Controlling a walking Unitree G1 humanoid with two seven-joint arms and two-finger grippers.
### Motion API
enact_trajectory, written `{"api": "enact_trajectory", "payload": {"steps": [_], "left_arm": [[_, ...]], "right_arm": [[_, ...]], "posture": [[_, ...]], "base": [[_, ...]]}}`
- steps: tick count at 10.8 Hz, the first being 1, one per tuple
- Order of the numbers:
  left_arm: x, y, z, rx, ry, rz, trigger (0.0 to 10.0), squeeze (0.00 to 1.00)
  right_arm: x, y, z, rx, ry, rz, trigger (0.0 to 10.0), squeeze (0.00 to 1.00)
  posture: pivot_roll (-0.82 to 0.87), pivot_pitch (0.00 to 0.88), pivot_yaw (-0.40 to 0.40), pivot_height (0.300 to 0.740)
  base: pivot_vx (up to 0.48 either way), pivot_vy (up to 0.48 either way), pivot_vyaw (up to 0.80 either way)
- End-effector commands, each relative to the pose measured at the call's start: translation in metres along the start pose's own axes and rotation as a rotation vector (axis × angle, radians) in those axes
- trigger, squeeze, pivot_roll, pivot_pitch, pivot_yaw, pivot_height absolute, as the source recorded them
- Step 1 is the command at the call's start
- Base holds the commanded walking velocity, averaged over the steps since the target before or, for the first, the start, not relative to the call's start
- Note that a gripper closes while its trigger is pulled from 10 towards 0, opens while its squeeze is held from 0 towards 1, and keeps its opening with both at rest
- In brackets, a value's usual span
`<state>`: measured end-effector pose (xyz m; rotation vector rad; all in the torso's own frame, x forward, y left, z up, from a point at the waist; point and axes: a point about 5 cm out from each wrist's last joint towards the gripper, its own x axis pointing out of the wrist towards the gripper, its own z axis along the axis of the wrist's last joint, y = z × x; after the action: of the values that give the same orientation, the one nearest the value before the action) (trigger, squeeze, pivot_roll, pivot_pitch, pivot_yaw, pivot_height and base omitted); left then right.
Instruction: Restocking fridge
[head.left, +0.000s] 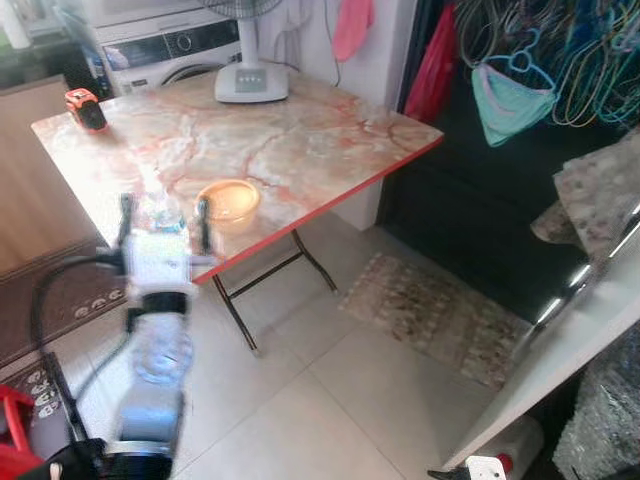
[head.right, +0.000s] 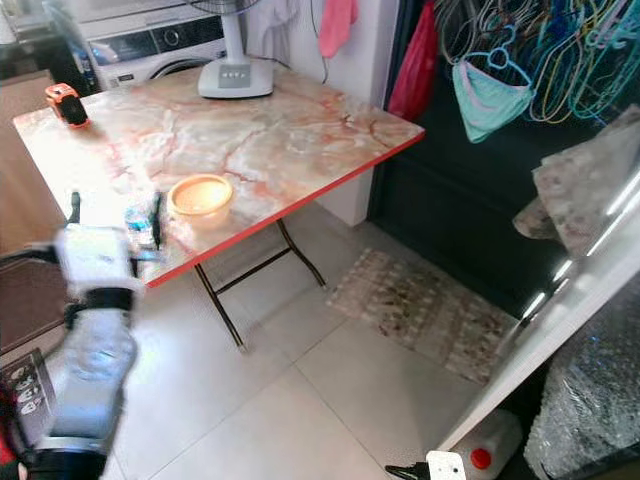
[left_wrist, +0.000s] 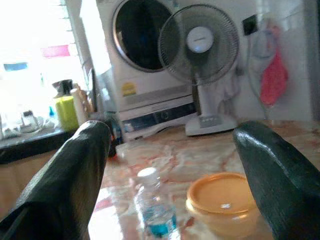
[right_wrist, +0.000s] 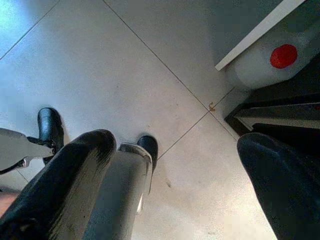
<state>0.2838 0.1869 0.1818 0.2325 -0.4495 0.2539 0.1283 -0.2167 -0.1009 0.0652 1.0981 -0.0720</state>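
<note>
Left hand (head.left: 163, 222) raised, fingers spread above and short of water bottle (left_wrist: 154, 210) on table (head.left: 300, 140).

The marble-patterned counter (head.left: 300, 140) with a red edge fills the upper left of the frame, standing on thin folding legs. At its far edge stands the white base of a fan (head.left: 251, 80). A small orange and black object (head.left: 85, 107) lies near its upper left corner. Behind the counter, a white washing machine (head.left: 165, 50) sits at the top left. A pink cloth (head.left: 351, 25) hangs at top centre, and a teal garment (head.left: 510, 100) hangs among coloured hangers at upper right. A patterned mat (head.left: 435, 310) lies on the tiled floor (head.left: 320, 420), right of centre.
</note>
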Motion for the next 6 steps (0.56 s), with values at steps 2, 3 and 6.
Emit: {"api": "enact_trajectory", "payload": {"steps": [2, 3, 6], "left_arm": [[0.004, 0.005, 0.004, -0.009, 0.001, 0.003, 10.0, 0.00], [-0.001, 0.008, 0.004, -0.002, 0.024, -0.017, 10.0, 0.00], [-0.017, 0.014, -0.003, 0.104, 0.070, -0.136, 10.0, 0.00]], "right_arm": [[0.000, 0.001, -0.001, -0.002, -0.002, 0.004, 10.0, 0.00], [0.000, 0.003, -0.002, -0.008, 0.002, 0.011, 10.0, 0.00], [0.001, 0.006, -0.001, -0.009, -0.004, 0.003, 10.0, 0.00]], "posture": [[-0.01, 0.000, 0.007, 0.740], [0.01, 0.000, 0.004, 0.740], [0.02, 0.000, 0.016, 0.740]], "base": [[0.000, 0.000, 0.00], [0.000, 0.000, 0.00], [0.000, 0.000, 0.00]]}}
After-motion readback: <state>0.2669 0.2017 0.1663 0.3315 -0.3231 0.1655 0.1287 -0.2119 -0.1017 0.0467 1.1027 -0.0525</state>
